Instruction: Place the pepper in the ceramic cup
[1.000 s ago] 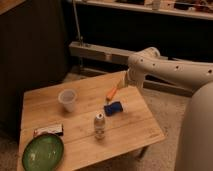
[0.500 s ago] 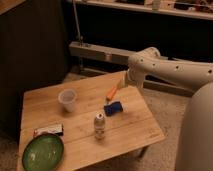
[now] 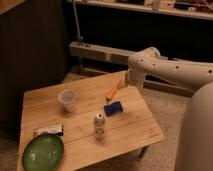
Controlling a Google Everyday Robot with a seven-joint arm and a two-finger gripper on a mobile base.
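Its claw (image 3: 122,82) open, the robot's arm hangs high above the counter with the pepper (image 3: 112,93) on it, the cup (image 3: 67,99) well apart.

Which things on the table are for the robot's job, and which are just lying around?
For the job: pepper, ceramic cup, and the tool right by the pepper's far end.
Just lying about: blue lumpy thing, small bottle, green plate, flat packet.
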